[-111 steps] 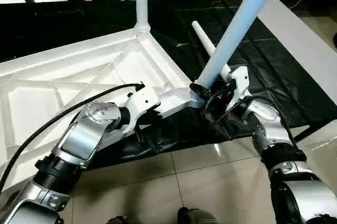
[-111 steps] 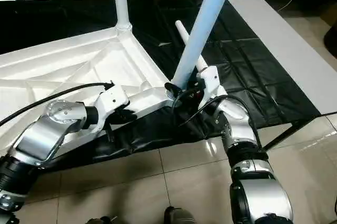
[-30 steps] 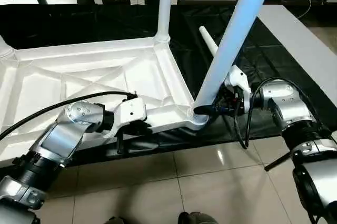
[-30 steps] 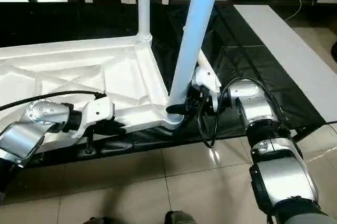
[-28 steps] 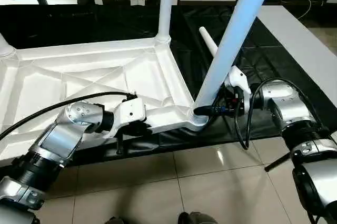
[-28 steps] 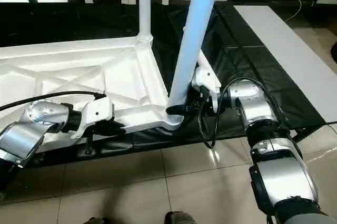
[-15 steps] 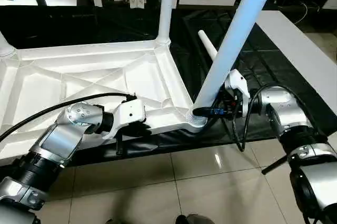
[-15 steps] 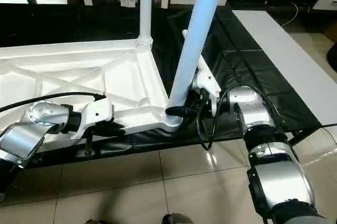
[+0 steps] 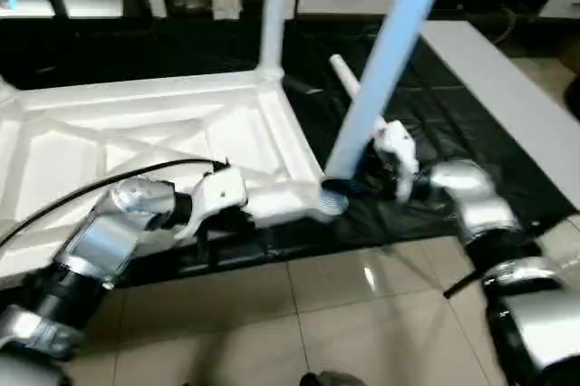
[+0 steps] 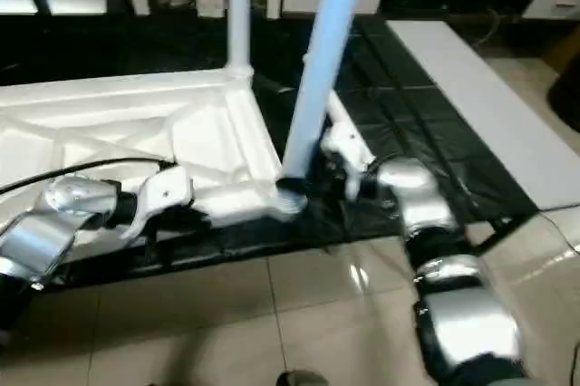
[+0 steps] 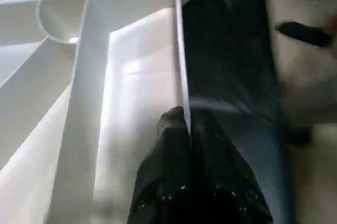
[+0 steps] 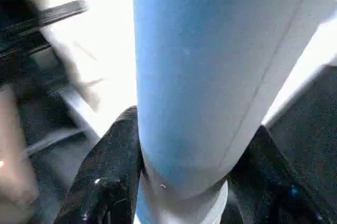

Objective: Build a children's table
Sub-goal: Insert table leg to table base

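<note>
Two grippers are engaged on one corner of the work. At the left, the white plastic square table top [image 9: 136,141] lies upside down on a black sheet [image 9: 426,114], its diagonal-ribbed underside facing up. The left gripper [image 11: 187,129] is pinched onto the thin near rim of that top, one black finger on each face of the wall, as the left wrist view shows. A black cable [image 9: 100,191] runs over the silver left forearm [image 9: 109,241].

Toward the middle, an upright white tube leg [image 9: 275,5] stands in the far corner socket. At the near right corner, a second long white tapered tube leg [image 9: 385,60] rises from the round corner socket [image 9: 333,197], leaning to the right. The right gripper [image 12: 184,176] is clamped around this leg just above the socket, a finger on either side. A third white tube leg [image 9: 349,82] lies loose on the sheet behind it.

Handling assessment: the parts appear to be hollow moulded plastic, so light, stiff and smooth. The leg's glossy, tapered surface is likely to slip under a twisting load; a low grip, close to the socket, gives the best control. The rim wall is thin and may flex, so the hold there is suited to steadying rather than lifting. The lean suggests the leg is not fully seated.
</note>
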Controlling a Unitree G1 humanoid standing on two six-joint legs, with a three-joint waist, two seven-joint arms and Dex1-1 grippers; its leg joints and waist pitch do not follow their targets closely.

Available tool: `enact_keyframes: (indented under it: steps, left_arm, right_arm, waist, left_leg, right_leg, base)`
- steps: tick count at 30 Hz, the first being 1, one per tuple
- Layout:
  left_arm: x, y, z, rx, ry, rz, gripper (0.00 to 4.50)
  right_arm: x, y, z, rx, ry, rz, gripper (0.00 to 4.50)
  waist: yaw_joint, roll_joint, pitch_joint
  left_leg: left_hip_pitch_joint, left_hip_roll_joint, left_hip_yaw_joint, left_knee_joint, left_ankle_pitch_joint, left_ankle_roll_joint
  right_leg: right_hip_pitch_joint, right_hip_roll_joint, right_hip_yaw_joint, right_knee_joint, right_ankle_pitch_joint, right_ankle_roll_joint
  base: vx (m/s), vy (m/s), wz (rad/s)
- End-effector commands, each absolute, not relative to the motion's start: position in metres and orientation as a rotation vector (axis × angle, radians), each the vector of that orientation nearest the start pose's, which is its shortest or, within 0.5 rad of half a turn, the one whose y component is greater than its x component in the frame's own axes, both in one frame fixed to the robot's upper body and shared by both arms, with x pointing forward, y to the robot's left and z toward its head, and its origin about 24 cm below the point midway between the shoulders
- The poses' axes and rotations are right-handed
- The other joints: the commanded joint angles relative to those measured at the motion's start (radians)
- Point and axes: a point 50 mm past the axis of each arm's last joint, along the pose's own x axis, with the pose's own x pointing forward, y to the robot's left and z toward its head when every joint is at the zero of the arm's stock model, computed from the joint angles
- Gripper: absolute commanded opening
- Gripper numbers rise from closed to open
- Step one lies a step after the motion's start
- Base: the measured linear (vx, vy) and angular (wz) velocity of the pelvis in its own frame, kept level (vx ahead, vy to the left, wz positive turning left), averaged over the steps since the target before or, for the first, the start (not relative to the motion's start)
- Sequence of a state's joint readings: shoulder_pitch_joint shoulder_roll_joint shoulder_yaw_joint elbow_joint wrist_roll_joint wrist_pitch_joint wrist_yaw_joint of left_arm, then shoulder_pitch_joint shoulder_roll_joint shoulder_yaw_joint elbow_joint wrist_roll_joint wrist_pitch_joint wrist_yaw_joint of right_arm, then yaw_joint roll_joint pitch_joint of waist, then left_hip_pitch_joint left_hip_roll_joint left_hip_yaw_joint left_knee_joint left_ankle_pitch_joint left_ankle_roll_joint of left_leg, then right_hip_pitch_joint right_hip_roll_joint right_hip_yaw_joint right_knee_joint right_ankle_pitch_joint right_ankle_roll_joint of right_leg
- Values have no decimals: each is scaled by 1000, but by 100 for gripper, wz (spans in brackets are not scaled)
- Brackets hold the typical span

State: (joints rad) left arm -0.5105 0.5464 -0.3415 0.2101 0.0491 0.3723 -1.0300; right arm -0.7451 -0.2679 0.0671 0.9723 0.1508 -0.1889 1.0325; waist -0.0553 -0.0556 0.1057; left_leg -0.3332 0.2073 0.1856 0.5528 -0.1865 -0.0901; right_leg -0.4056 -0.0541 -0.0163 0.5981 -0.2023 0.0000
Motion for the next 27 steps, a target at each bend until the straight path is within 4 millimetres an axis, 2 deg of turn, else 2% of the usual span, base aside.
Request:
enact_keyframes:
  steps: [1,2,3,4,5,6,7,8,10,11,13,15,17,20,21,22,23,25,27]
  left_arm:
    - [300,136,72,587,514,-1159,0]
    - [302,131,72,560,524,-1115,0]
    - [302,131,72,560,524,-1115,0]
    - [305,125,72,534,537,-1038,0]
    - [310,118,72,494,540,-953,0]
    - [316,109,74,430,524,-856,0]
    - [316,109,74,430,524,-856,0]
    - [320,102,76,387,517,-795,0]
    - [324,94,78,319,502,-747,0]
    - [324,94,78,319,502,-747,0]
    - [327,78,80,235,492,-719,0]
    - [326,74,81,246,498,-743,0]
    - [325,76,81,258,503,-752,0]
    - [324,79,81,275,508,-760,0]
    - [323,81,81,293,509,-774,0]
    - [320,84,81,327,503,-806,0]
    - [319,85,81,333,501,-812,0]
    - [313,90,78,411,510,-888,0]
    - [311,95,76,447,517,-913,0]
  right_arm:
    - [316,-167,-14,-160,540,847,188]
    - [316,-164,-18,-156,542,807,188]
    - [316,-164,-18,-156,542,807,188]
    - [315,-161,-23,-155,545,734,188]
    - [316,-157,-28,-142,549,628,188]
    - [316,-152,-34,-118,557,508,188]
    - [316,-152,-34,-118,557,508,188]
    - [316,-148,-38,-102,566,427,188]
    - [314,-141,-42,-55,584,338,188]
    - [314,-141,-42,-55,584,338,188]
    - [312,-119,-47,42,609,234,188]
    - [315,-101,-42,92,598,251,188]
    - [317,-100,-40,94,593,262,188]
    - [319,-100,-38,106,584,262,188]
    - [322,-102,-34,112,571,268,188]
    - [330,-104,-25,114,538,302,188]
    - [332,-104,-22,111,530,314,188]
    - [341,-109,-10,92,503,366,187]
    - [345,-114,-5,63,497,382,187]
  waist:
    - [-13,19,1]
    - [-18,20,-2]
    - [-18,23,-3]
    - [-20,23,-3]
    - [-27,27,-6]
    - [-29,22,-6]
    - [-34,22,-4]
    - [-34,23,-7]
    - [-39,24,-5]
    - [-38,22,-9]
    - [-42,22,-7]
    - [-40,24,-11]
    - [-41,24,-11]
    - [-46,27,-12]
    - [-46,27,-12]
    - [-50,28,-13]
    - [-56,27,-17]
    - [-55,30,-22]
    - [-61,30,-23]
  left_leg:
    - [9,19,-39,-76,-599,-26]
    - [6,19,-45,-79,-609,-25]
    - [8,18,-47,-79,-617,-22]
    - [9,17,-48,-80,-628,-19]
    - [8,22,-44,-83,-620,-28]
    - [7,18,-45,-84,-619,-24]
    - [6,19,-41,-84,-621,-28]
    - [9,16,-44,-82,-628,-27]
    - [6,14,-42,-82,-636,-24]
    - [6,12,-44,-81,-630,-21]
    - [0,13,-42,-84,-629,-17]
    - [-4,14,-43,-88,-617,-19]
    - [-10,16,-40,-89,-598,-19]
    - [-17,18,-36,-90,-574,-23]
    - [-16,18,-36,-91,-571,-22]
    - [-20,18,-36,-91,-558,-21]
    - [-25,20,-34,-91,-529,-17]
    - [-31,22,-30,-90,-467,-6]
    - [-38,23,-25,-88,-423,2]
  right_leg:
    - [-24,-64,23,-133,-790,-70]
    - [-22,-64,21,-134,-776,-70]
    - [-24,-64,19,-137,-772,-71]
    - [-24,-63,17,-139,-764,-72]
    - [-20,-61,14,-135,-686,-97]
    - [-20,-61,6,-139,-667,-99]
    - [-22,-60,6,-137,-659,-99]
    - [-23,-61,1,-140,-664,-90]
    - [-26,-60,-1,-142,-660,-79]
    - [-24,-61,-2,-144,-652,-72]
    - [-24,-61,0,-144,-631,-74]
    - [-22,-60,1,-138,-573,-76]
    - [-20,-58,4,-133,-516,-88]
    - [-15,-60,7,-126,-455,-109]
    - [-15,-59,7,-126,-448,-113]
    - [-9,-60,7,-121,-426,-121]
    - [-4,-61,9,-117,-383,-135]
    - [5,-60,9,-110,-314,-158]
    - [8,-62,10,-107,-287,-176]
  base:
    - [0,0,0]
    - [0,0,0]
    - [0,0,0]
    - [0,0,0]
    - [0,0,0]
    - [0,0,0]
    - [0,0,0]
    - [0,0,0]
    - [0,0,0]
    - [0,0,0]
    - [0,0,0]
    - [0,0,0]
    - [0,0,0]
    - [0,0,0]
    - [0,0,0]
    - [0,0,0]
    - [0,0,0]
    - [0,0,0]
    - [0,0,0]
